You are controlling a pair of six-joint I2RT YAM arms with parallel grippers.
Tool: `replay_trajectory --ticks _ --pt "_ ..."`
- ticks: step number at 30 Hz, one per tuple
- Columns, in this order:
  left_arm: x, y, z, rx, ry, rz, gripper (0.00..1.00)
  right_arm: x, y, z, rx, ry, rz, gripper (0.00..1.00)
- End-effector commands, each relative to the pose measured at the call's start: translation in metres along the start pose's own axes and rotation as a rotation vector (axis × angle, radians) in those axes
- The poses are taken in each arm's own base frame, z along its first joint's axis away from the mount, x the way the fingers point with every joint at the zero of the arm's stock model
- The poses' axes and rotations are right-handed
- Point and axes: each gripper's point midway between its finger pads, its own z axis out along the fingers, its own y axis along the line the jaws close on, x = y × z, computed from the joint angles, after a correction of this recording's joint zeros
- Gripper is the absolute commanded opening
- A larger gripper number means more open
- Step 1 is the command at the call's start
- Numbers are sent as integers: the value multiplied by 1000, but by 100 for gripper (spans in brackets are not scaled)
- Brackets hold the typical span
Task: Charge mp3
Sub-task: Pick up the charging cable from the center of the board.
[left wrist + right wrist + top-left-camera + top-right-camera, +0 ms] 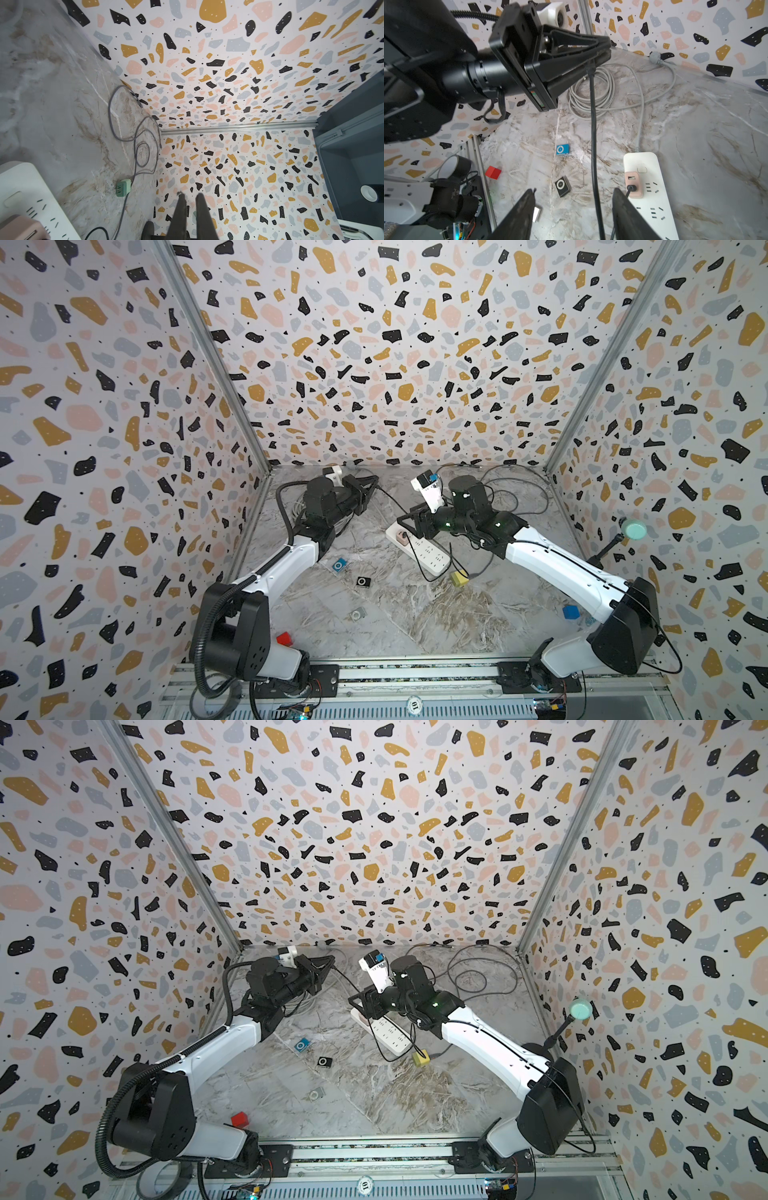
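R gripper (574, 191) nearest lens: wide open, gripping nothing, black cable (593, 124) passing between jaws untouched. Silver mp3 (537, 214) half hidden behind R finger (519, 212); black mp3 (562, 186), blue mp3 (562, 149) lying bare on table (695, 124) beyond. L gripper (602, 53) clamped on cable end, plug tip buried in jaws. Both arms stretched fwd, raised off table, R over strip (652, 166).

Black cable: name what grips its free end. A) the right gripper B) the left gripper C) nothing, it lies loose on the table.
B: in the right wrist view the left gripper is shut on the black cable, and the right gripper stands open.
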Motion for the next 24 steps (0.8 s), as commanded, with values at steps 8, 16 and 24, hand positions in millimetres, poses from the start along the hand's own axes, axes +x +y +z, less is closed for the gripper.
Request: replay_trajectory --ticks 8,16,24 --pt "11 -50 -12 188 -15 70 0 -65 15 16 -75 -136 3 53" --pt "20 -53 -12 204 -6 49 0 -69 4 28 -53 -141 4 41" --pt "27 -50 -12 197 4 42 0 -77 1 28 -48 -161 -2 33"
